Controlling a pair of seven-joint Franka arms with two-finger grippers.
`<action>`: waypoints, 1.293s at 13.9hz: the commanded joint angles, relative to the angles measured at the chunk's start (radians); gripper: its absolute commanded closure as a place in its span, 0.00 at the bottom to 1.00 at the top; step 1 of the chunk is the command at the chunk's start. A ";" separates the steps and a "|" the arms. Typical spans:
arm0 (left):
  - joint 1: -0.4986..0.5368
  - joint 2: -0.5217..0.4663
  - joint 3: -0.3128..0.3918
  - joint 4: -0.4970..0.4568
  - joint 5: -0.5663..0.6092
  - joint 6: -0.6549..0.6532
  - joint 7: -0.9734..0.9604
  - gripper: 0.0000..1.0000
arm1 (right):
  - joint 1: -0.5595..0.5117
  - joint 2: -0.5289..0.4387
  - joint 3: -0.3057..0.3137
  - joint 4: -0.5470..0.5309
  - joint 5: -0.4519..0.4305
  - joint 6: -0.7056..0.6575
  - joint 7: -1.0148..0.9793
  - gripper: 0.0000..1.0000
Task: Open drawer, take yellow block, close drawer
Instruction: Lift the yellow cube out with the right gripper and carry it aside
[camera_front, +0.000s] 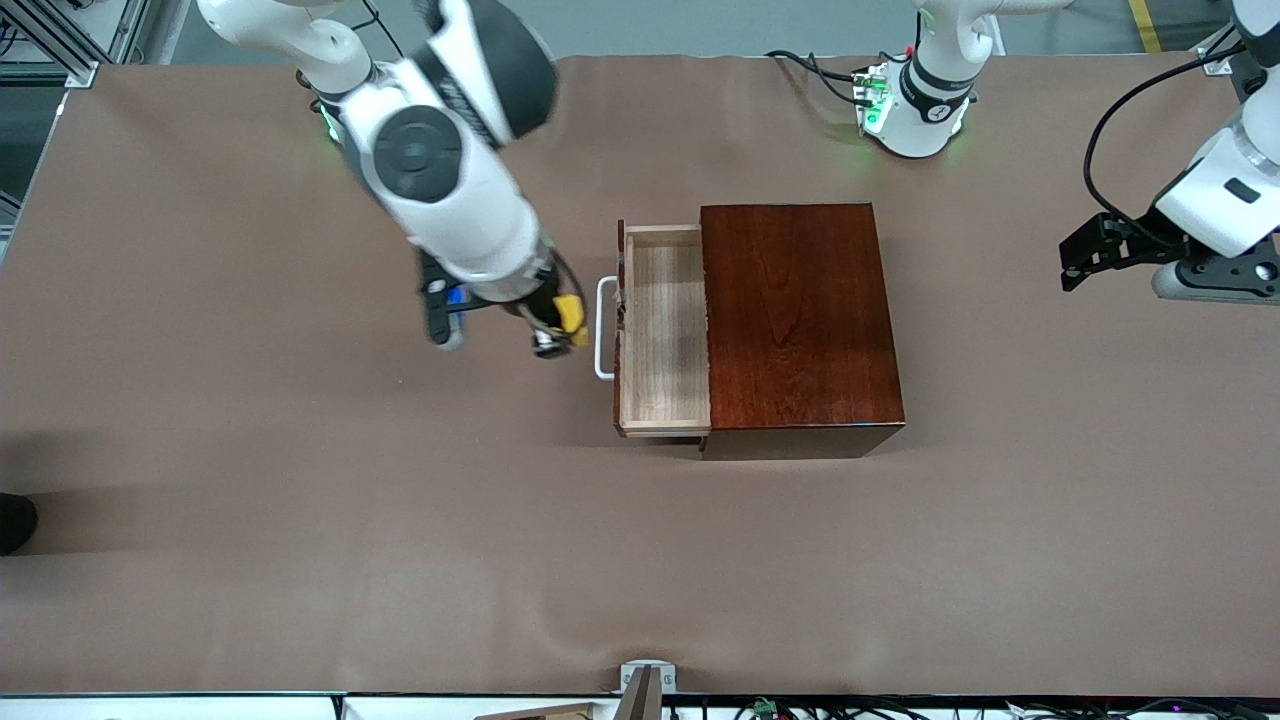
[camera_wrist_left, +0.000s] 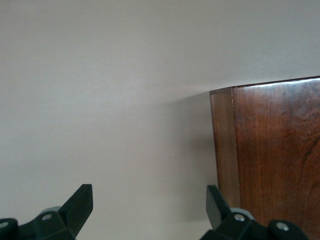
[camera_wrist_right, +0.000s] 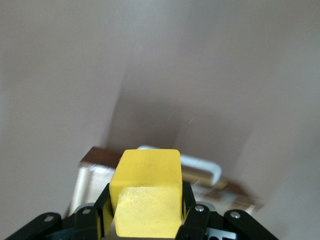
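Right gripper (camera_front: 562, 325) fingers clamped on the small bright yellow block (camera_front: 571, 313), just beside the drawer's white handle (camera_front: 603, 328)
Pale wooden drawer (camera_front: 663, 330) stands pulled out of the glossy mahogany box (camera_front: 798, 315); left gripper (camera_wrist_left: 149, 210) waits over the brown surface (camera_front: 300, 520), fingers spread wide

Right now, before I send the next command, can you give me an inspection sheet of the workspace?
Surface: brown table covering, a few soft wrinkles.
Job's things: drawer pulled open, its wooden tray bare; white handle faces the right arm's end. Yellow block is out, held up in the air.
Clutter: nothing seen.
Grippers: right tool shut on the yellow block, over the table beside the handle. Left tool open, waiting at the left arm's end, beside the wooden box.
Cables: black cable loops along the left arm; more by its base.
Surroundings: clamp on the table edge nearest the camera.
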 joint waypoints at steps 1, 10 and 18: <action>0.005 0.037 0.000 0.067 -0.017 -0.053 0.010 0.00 | -0.108 -0.142 0.006 -0.178 0.000 -0.033 -0.323 1.00; 0.022 0.034 0.004 0.065 -0.037 -0.096 0.014 0.00 | -0.641 -0.301 0.006 -0.434 -0.101 0.014 -1.545 1.00; 0.021 0.025 0.009 0.059 -0.035 -0.117 0.008 0.00 | -0.961 -0.067 0.006 -0.421 -0.147 0.357 -2.118 1.00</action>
